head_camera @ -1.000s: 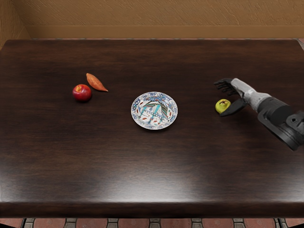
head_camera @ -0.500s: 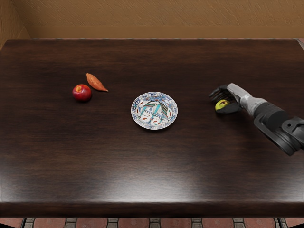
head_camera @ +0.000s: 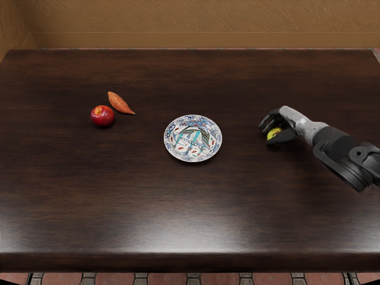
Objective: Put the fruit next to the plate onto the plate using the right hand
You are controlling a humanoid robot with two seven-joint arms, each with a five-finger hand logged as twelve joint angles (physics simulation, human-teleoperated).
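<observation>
Right hand [head_camera: 274,128] curled around yellow-green fruit [head_camera: 274,133], well right of patterned plate [head_camera: 167,138], well in from table [head_camera: 190,208] right edge. Bare wood between fruit and plate. Red apple [head_camera: 102,115], orange root [head_camera: 120,103] far left.

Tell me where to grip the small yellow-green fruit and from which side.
Around its middle, fingers behind, thumb in front, coming from the right. The yellow-green fruit is small and round with no handle; the right hand wraps it so now, leaving the side toward the plate open.
</observation>
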